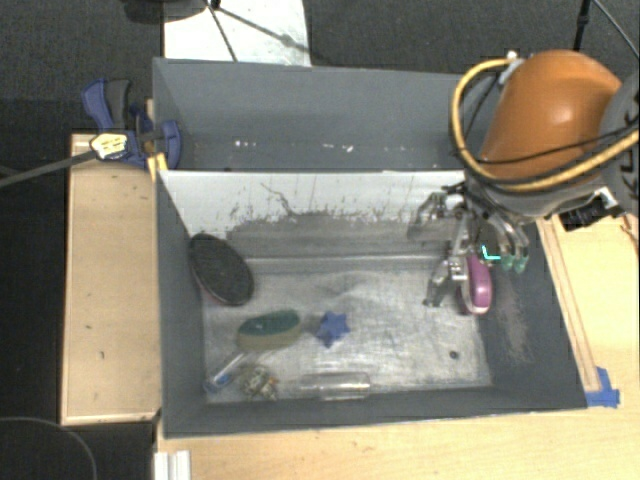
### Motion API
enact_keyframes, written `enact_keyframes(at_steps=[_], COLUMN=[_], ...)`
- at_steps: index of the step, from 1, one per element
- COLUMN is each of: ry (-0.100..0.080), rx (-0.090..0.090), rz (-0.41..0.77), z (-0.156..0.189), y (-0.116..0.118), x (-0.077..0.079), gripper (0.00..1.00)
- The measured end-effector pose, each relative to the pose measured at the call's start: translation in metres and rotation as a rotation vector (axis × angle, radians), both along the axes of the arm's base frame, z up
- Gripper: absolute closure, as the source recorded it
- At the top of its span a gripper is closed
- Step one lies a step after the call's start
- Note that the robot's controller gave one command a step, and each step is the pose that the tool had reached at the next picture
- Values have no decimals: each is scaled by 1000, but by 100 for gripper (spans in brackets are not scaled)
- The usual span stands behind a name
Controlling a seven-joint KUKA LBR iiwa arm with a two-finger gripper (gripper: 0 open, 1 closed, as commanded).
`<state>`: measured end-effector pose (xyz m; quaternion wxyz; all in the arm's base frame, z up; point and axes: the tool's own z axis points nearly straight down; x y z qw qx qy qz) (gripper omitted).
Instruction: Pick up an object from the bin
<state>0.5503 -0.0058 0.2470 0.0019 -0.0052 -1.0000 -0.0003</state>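
Note:
My gripper [455, 280] hangs over the right end of the bin, close to the right wall and above the floor. A small purple and pink oblong thing [481, 286] sits right against the gripper's right side; whether it is held or rests on the sloping wall I cannot tell. A blue star-shaped piece [331, 328] lies on the bin floor well to the left of the gripper. Beside the star, further left, lies a green and tan oval sponge [268, 328].
A black oval brush [220, 268] leans at the left wall. Along the front edge lie a small pen-like stick [224, 373], a little speckled lump [258, 382] and a see-through piece [336, 387]. The arm's orange dome and cables hang over the right rim.

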Motion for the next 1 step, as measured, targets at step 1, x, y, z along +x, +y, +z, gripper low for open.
enact_keyframes(at_steps=[1], ry=[1], rx=[1], rz=[96], z=[-168], y=[43], x=[9], gripper=[0])
